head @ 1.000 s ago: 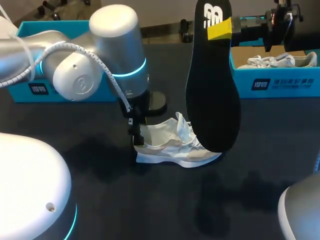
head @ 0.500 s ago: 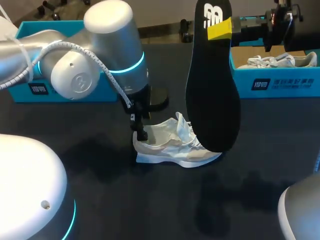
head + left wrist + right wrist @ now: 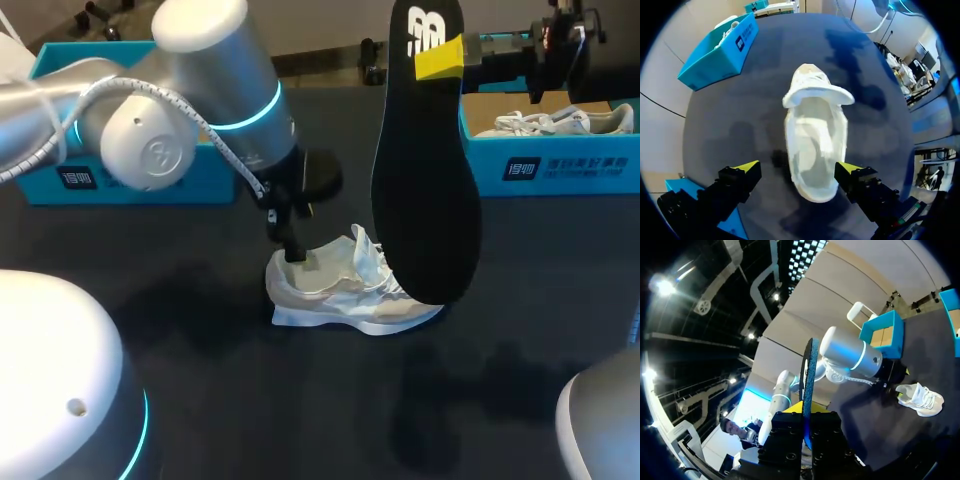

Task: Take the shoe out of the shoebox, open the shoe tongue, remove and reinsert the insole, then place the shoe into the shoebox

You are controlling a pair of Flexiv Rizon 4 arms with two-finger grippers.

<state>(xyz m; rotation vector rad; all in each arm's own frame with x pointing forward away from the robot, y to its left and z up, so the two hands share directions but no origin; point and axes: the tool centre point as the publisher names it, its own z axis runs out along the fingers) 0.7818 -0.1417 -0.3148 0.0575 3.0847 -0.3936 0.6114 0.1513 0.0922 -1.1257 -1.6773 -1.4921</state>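
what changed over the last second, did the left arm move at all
Yes. The left claw moved a little to the right and away from the camera, from the outer edge of the shoe heel to above the heel opening. Its fingers are open, one on each side of the heel. Nothing was gripped or let go. The shoe stayed put, and the right claw kept the insole held upright in the air.

white shoe (image 3: 345,300) on the dark table (image 3: 200,390), black insole (image 3: 425,200) upright above it in the right jaws
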